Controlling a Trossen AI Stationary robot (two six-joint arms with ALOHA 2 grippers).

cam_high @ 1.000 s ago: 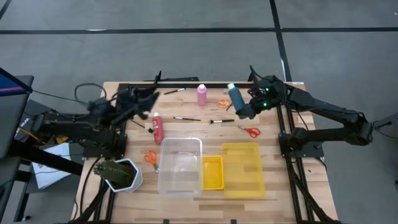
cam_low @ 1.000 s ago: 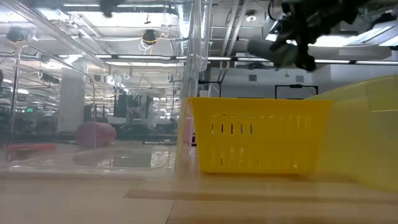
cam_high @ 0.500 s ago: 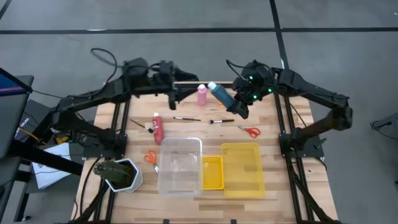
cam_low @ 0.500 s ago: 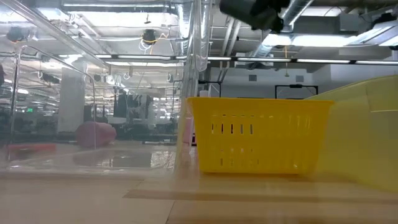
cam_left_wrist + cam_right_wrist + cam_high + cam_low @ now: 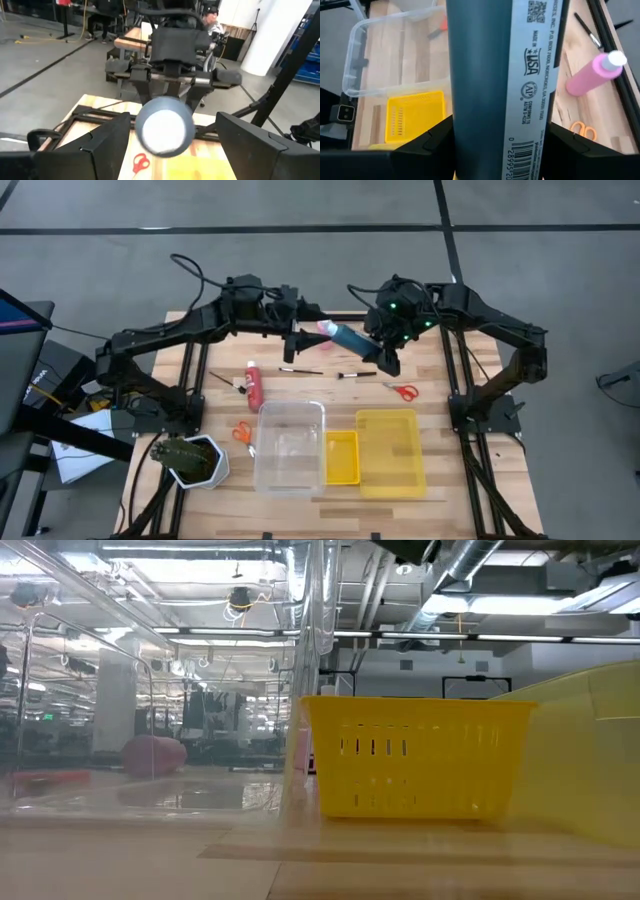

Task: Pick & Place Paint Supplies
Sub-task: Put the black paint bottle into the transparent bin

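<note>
A dark blue paint bottle point(image 5: 350, 337) hangs high over the far middle of the table, with my right gripper point(image 5: 383, 345) shut on it. Its round, light end point(image 5: 164, 125) faces my left gripper point(image 5: 174, 117). That gripper is open, and its two fingers stand either side of this end with gaps showing. A pink bottle point(image 5: 592, 75) stands on the table below, and a red bottle point(image 5: 254, 385) lies toward the left. Thin paintbrushes point(image 5: 300, 370) and red-handled scissors point(image 5: 403, 391) rest flat on the table. My right gripper pinches the bottle's labelled body point(image 5: 520, 135) between its two fingers, toward the end away from the cap. The fingers slant down from the table's far right and lie across the bottle. The bottle is lifted clear and lies nearly level, cap end toward the table's left.
A clear bin point(image 5: 290, 445), a small yellow basket point(image 5: 341, 457) and a yellow bin point(image 5: 390, 450) stand in a row near the front edge. A potted plant point(image 5: 188, 460) sits front left. Orange scissors point(image 5: 241, 432) lie beside the clear bin, and another orange pair point(image 5: 582, 131) by the pink bottle.
Both arms have come together over the table's far middle. My right gripper has carried the blue bottle up and toward the left, turning its cap end to the left. My left gripper has swung from the table's left toward the bottle's end.
</note>
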